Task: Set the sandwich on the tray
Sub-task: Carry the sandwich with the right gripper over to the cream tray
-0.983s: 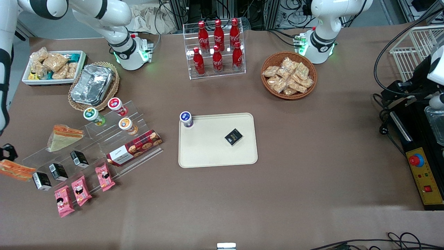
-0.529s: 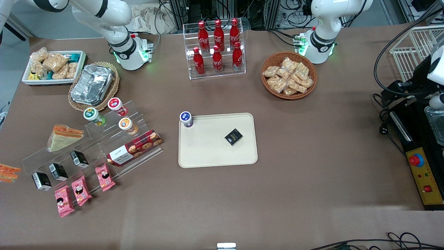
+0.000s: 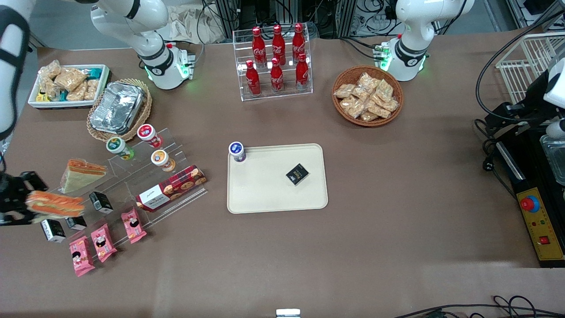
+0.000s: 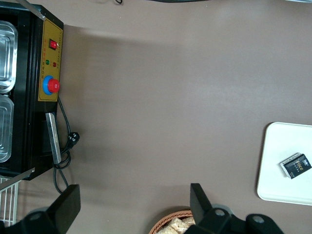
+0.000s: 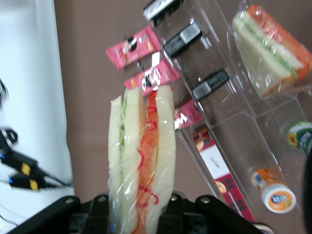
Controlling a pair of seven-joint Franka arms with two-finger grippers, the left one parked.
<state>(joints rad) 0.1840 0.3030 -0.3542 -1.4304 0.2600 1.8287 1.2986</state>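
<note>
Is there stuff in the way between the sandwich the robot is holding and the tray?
Yes, if it moved low. The end effector grips the sandwich above the clear display stand. That stand, with its cookie box and small cups, sits between it and the tray. Carried above them, nothing visible blocks it.

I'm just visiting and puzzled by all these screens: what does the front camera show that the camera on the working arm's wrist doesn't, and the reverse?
Only the front view shows the large cream-beige rectangular tray, the red cola bottles in a clear rack and the round wicker basket of snack packs.

Only the right wrist view shows the clear-wrapped sandwich's layers edge-on: pale bread, green and orange-red filling.

Both show that sandwich clamped in the gripper above the clear stepped stand, the wedge sandwich with a broad triangular bread face and the pink snack packets.
</note>
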